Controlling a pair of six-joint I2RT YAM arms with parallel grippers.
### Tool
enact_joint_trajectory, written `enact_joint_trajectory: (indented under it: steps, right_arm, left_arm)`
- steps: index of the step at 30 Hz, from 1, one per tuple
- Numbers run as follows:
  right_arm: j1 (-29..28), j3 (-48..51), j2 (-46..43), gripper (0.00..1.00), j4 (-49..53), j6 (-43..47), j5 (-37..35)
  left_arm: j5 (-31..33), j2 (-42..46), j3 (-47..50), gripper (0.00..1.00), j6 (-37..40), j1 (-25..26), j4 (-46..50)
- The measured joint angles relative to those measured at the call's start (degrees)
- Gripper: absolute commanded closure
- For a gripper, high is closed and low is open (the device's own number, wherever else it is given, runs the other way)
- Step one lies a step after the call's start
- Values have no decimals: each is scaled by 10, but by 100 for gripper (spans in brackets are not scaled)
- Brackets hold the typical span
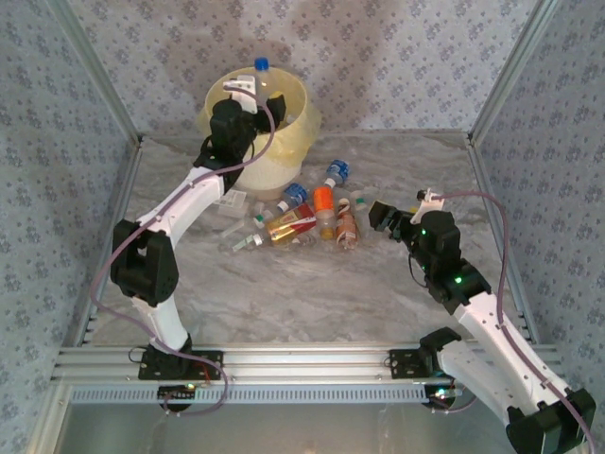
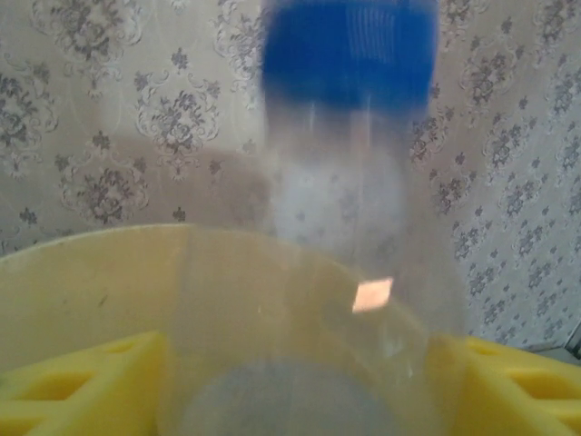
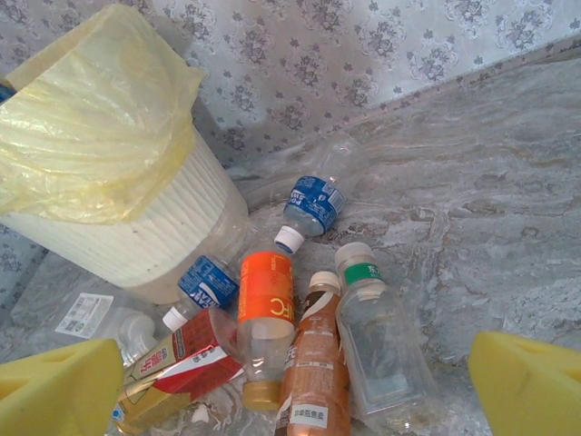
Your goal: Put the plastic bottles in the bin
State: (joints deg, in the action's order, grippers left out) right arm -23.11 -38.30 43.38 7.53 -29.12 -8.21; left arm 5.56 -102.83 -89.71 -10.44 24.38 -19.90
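One clear blue-capped bottle stands upright between the left fingers, right above the bin, grip uncertain; the right fingers gape empty, other bottles lying lengthwise just ahead on the bench.

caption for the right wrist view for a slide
Open right gripper facing a pile of plastic bottles beside the yellow bin

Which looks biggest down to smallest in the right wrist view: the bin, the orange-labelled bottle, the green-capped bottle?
1. bin, by far.
2. orange-labelled bottle and green-capped bottle look alike, so unranked.
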Motion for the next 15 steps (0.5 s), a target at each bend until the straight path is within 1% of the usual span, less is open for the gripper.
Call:
enact_joint_trajectory:
  steps: [2,3,8,15]
  right_arm:
    - [0,0,0,0,2,-1,0]
    - [0,0,0,0,2,-2,0]
    - [0,0,0,0,6,-4,0]
    - [0,0,0,0,7,-4,0]
  left_arm:
    - [1,0,0,6,-4,0,3]
    - [1,0,0,2,-7,0,5]
    - [3,9,5,2,-15,0,17]
    - [0,51,17,2,-19,0,35]
